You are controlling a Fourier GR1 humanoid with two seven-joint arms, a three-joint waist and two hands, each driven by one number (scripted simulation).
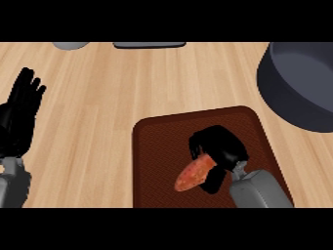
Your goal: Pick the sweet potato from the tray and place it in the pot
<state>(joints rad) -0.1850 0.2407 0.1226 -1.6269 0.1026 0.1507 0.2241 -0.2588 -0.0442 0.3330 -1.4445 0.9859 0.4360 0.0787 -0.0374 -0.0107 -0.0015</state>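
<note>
One orange-red, long sweet potato is over the lower middle of the dark red-brown rectangular tray; I cannot tell if it rests there or is a little lifted. Its long axis runs diagonally: the narrow free end points to the lower left, toward the robot, and the other end goes under the black right hand, whose fingers are curled around it. I judge it stiff, rather light, with a skin that does not slip much; a hold nearer the middle would let it tilt less. The dark grey round pot stands near the tray's upper right corner. The black left hand rests with straight fingers at the left, over the light wooden worktop.
</note>
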